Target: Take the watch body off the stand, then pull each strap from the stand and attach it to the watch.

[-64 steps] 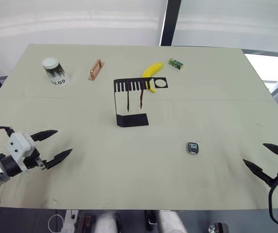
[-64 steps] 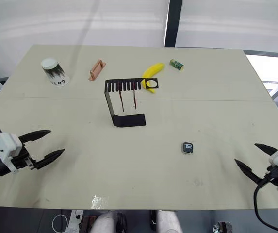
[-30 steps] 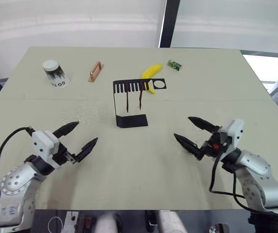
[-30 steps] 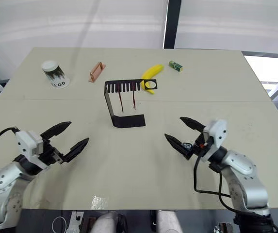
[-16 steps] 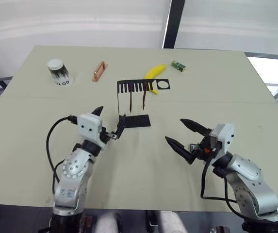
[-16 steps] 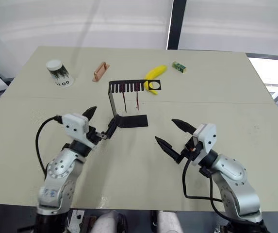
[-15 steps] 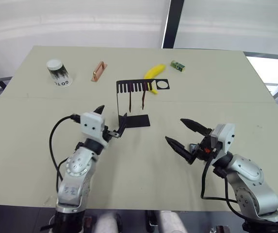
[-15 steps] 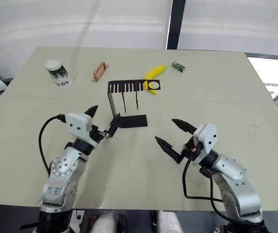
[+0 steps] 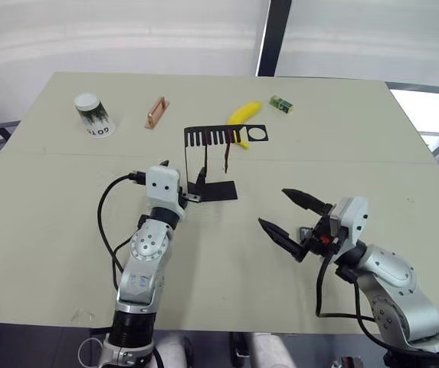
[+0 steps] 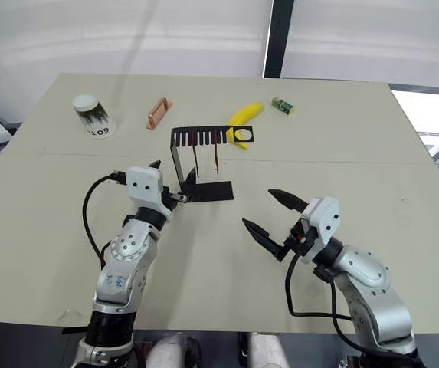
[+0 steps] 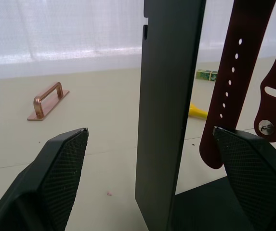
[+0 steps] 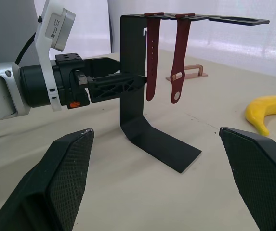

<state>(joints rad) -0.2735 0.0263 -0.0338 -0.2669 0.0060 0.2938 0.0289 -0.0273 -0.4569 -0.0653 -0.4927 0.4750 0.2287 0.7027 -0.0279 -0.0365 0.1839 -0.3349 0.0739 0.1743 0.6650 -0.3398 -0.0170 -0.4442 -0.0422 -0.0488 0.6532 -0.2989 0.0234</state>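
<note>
My left gripper (image 10: 175, 184) is spread wide around the upright of the stand (image 10: 179, 166), one finger on each side and neither touching it, as the left wrist view shows. The two straps (image 12: 164, 57) hang from the comb slots of the top arm, just past that upright on the far side from my wrist, long axes straight down, free ends above the base plate. From the left gripper they lie ahead and a little toward my right, so this arm is the nearer one for a pull.

My right gripper (image 9: 294, 218) hovers low over the table (image 9: 66, 230), well apart from the stand, fingers wide apart with nothing between them, pointing toward the stand's open side.

The round hole at the end of the top arm looks bare, and I can make out the watch body on the table by my right gripper, so I judge it is already off.
</note>
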